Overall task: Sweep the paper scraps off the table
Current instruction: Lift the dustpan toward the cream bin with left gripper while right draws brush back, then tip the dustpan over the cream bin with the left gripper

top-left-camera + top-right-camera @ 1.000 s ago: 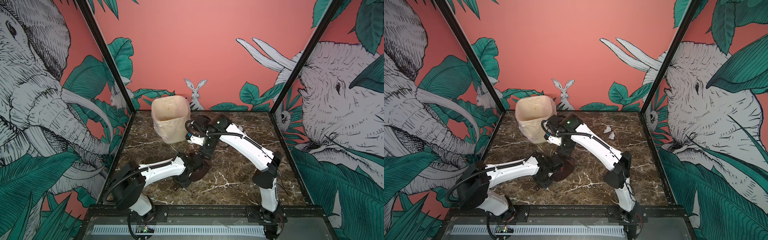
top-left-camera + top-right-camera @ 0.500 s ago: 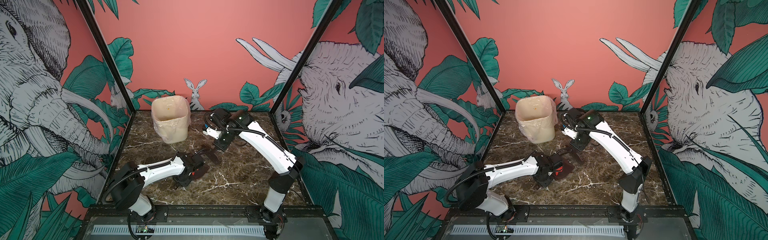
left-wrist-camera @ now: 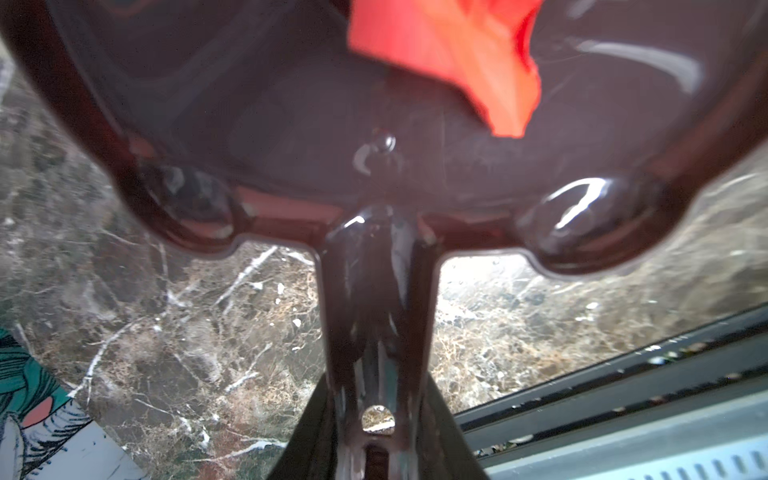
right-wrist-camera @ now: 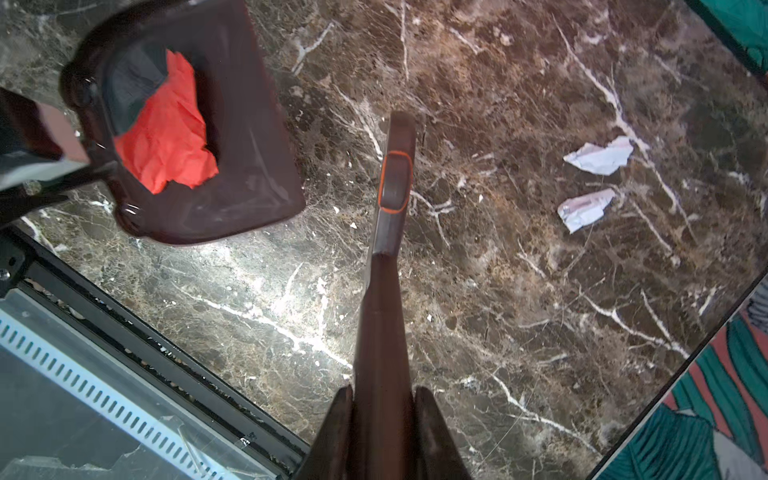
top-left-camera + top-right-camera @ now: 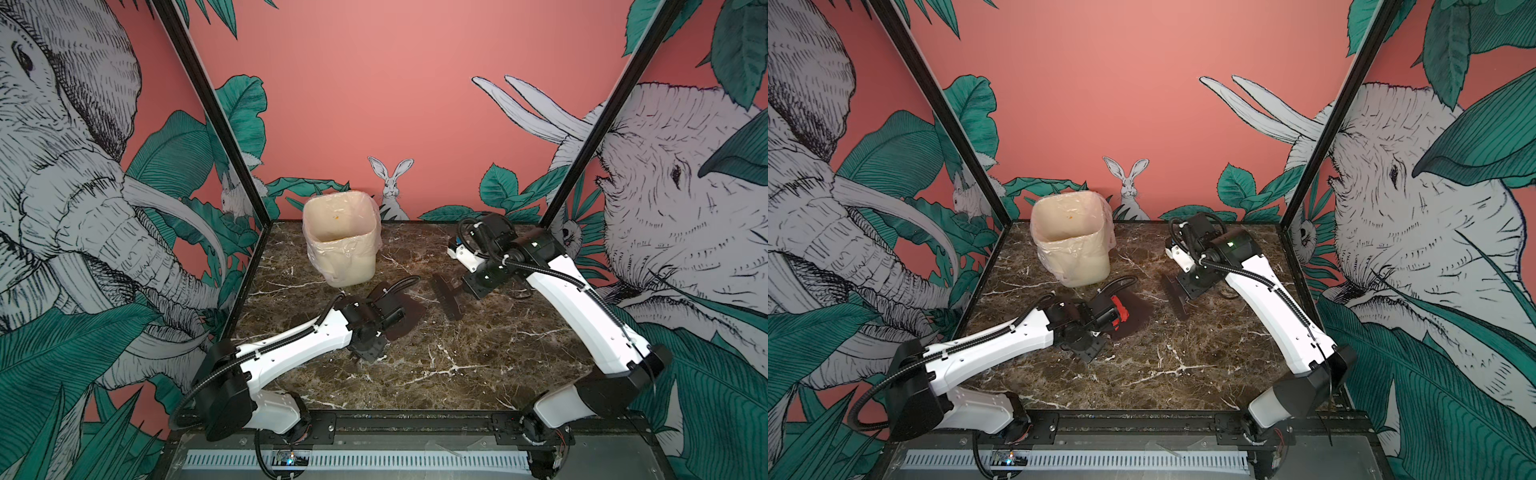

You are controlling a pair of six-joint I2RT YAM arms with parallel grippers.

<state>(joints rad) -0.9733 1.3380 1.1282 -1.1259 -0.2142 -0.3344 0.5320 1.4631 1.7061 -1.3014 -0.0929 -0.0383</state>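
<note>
Lying beyond right gripper [image 4: 383,399]: paper scraps [image 4: 598,157]

Top views: I look from high above the front edge, tilted down and facing the back wall [image 5: 374,104]. I am far enough back to see the whole table [image 5: 478,353] and the bin [image 5: 340,241]. Both top views overlap almost fully.
Left wrist: very near, I look along the handle of the dustpan [image 3: 291,104]. The blurred pan fills much of the picture.
Right wrist: near, I look down the brush [image 4: 384,291] onto the table.
Shared: both wrist views show the dustpan, its red scrap [image 4: 166,137] and the slotted panel [image 4: 104,397].
</note>
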